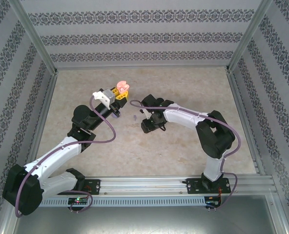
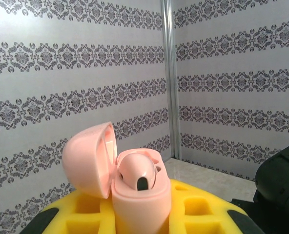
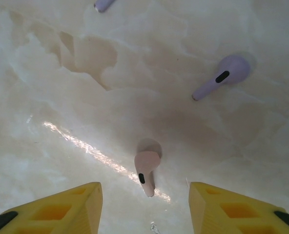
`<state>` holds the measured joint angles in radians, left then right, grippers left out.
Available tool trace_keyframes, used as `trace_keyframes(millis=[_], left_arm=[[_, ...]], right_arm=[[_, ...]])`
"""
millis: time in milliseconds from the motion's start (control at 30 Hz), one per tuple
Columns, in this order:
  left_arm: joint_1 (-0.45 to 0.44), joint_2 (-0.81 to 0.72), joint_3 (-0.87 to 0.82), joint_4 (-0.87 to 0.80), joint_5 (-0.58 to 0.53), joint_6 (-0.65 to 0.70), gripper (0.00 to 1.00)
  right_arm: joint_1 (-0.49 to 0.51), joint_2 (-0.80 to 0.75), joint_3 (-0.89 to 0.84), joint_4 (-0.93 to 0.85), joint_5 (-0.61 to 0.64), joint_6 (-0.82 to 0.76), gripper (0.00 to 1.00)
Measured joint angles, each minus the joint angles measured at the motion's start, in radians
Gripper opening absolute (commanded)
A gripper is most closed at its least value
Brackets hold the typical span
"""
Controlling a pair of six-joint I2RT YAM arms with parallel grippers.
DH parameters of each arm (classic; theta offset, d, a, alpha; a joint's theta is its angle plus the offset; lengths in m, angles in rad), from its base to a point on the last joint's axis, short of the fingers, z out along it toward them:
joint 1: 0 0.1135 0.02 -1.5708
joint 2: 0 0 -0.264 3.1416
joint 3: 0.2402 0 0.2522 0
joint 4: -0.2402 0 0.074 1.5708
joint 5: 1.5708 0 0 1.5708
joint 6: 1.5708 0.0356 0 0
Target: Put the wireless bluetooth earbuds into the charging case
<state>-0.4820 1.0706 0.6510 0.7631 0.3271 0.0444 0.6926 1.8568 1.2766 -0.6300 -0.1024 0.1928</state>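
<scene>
Case (image 2: 139, 200), pink, open, clenched in left tool (image 1: 121, 92); right tool (image 3: 144, 204) released above pink bud (image 3: 146, 168) on bench (image 3: 61, 122), lilac bud (image 3: 222, 77) at 2 o'clock.

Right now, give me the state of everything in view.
pink case, lid open
seated earbud, in the pink case
loose pink earbud, lying on the table
lilac earbud, lying on the table
left gripper, shut on the pink case
right gripper, open, empty
</scene>
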Motion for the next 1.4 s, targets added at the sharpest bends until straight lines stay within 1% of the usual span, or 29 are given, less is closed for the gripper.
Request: trace_keyframes(millis=[267, 800, 1033, 1400], left_arm=[[0.0, 0.0, 0.0, 0.0, 0.0, 0.0, 0.0], [0.006, 0.0, -0.002, 0.0, 0.0, 0.0, 0.0], [0.007, 0.0, -0.004, 0.0, 0.0, 0.0, 0.0], [0.013, 0.001, -0.004, 0.0, 0.0, -0.001, 0.0]], right_arm=[[0.026, 0.06, 0.04, -0.046, 0.022, -0.021, 0.44], [0.026, 0.147, 0.105, -0.052, 0.04, -0.041, 0.4], [0.026, 0.153, 0.106, -0.055, 0.043, -0.043, 0.38], [0.026, 0.155, 0.106, -0.055, 0.055, -0.043, 0.31]])
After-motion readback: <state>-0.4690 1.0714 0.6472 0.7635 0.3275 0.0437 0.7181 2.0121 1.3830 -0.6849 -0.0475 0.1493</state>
